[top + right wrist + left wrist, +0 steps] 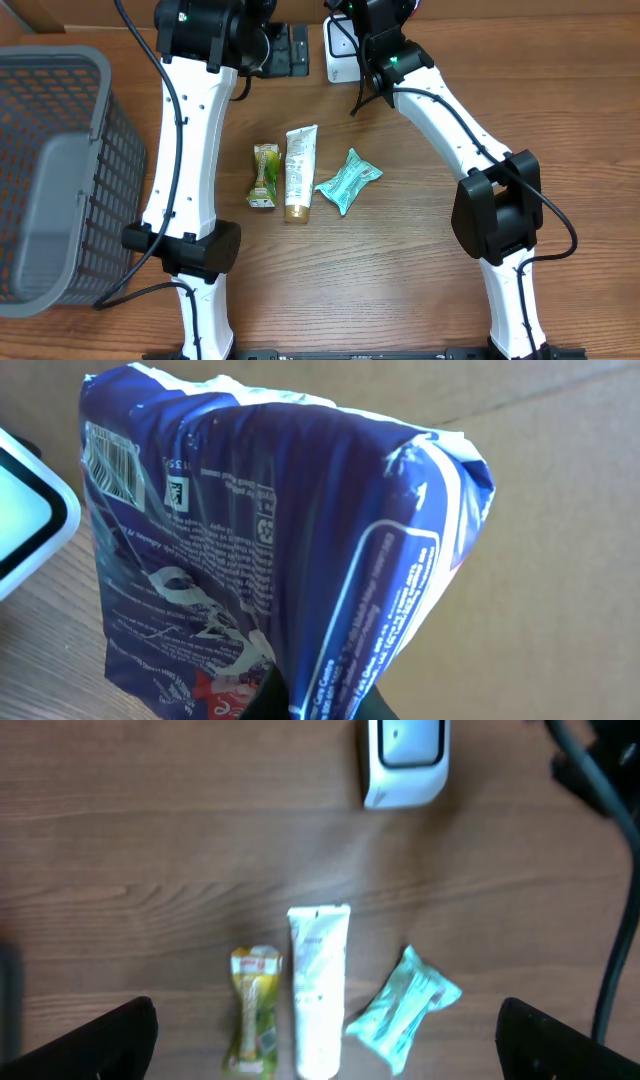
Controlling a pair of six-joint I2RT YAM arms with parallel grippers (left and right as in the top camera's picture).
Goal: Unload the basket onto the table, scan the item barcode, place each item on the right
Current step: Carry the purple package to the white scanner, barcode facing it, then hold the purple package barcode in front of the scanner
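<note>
The right end effector (318, 705) pinches the lower edge of a blue packet (270, 540) — seemingly lifted off the counter (120, 850) — whose barcode (112, 460) sits at the corner just beside the white scanner (25, 510), while the left end effector (325, 1045) hangs spread wide, near that scanner.

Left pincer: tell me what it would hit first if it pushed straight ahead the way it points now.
Probably the white tube, which lies centred in front of the open left pincer, with the yellow pouch and teal packet either side. Depth is unclear, so it might reach bare table first.
</note>
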